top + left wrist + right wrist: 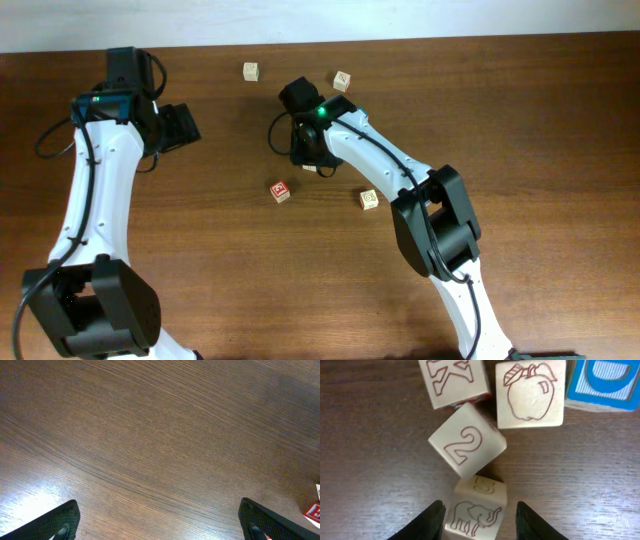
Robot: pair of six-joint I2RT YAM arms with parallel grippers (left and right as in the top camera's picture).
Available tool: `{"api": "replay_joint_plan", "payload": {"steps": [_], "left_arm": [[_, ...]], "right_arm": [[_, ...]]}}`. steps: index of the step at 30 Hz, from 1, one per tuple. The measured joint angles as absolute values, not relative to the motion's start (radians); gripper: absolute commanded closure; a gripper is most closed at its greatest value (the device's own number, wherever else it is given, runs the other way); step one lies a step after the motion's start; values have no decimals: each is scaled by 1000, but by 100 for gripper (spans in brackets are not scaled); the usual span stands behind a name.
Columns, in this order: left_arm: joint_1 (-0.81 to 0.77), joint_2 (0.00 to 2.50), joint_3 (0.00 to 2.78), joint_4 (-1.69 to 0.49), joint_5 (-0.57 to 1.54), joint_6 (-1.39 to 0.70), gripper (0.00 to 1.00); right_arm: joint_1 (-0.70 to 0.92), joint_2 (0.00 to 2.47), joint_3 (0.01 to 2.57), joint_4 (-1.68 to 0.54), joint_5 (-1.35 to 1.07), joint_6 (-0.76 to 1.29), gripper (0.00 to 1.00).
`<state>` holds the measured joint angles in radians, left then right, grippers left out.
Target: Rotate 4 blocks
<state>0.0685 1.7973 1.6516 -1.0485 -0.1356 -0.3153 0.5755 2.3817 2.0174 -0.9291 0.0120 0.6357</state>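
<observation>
In the overhead view, pale blocks lie apart on the table: one point(250, 71) at the back, one point(342, 81) beside my right arm, a red-faced one point(280, 191) and another point(369, 199) nearer the front. My right gripper point(305, 148) points down between them. In the right wrist view its open jaws point(479, 515) straddle a tilted elephant block point(475, 512), with a gap on the right side. Just beyond lie a "2" block point(467, 440), a K block point(452, 380), an apple block point(530, 392) and a blue-faced block point(602, 382). My left gripper point(157, 505) is wide open over bare wood.
The brown wooden table point(520, 110) ends at a pale wall along the back. A red block corner point(314, 510) peeks in at the right edge of the left wrist view. My left gripper point(180, 127) hovers at the back left, away from the blocks.
</observation>
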Motion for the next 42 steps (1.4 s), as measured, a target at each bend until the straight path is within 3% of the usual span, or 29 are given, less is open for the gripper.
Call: {"api": "replay_joint_plan", "payload": {"steps": [6,13,24,35,39,42], "left_arm": [[68,1797,1652,-1056,-136,-315,1],[68,1797,1652,-1069,-136,-315,1],[68,1797,1652,-1074,-136,-315,1],[68,1797,1652,-1074,-136,-315,0],[68,1797,1652,-1075,-136,-315,1],[68,1797,1652,-1079,-136,-315,1]], "right_arm": [[576,2392,2012,-903,30,636,55],[576,2393,2012,-957,38,624,71],[576,2391,2059,-1494,41,537,71],[576,2391,2017,-1396,41,520,70],[576,2391,2010,-1393,41,507,48],[576,2391,2007,-1407,41,487,47]]}}
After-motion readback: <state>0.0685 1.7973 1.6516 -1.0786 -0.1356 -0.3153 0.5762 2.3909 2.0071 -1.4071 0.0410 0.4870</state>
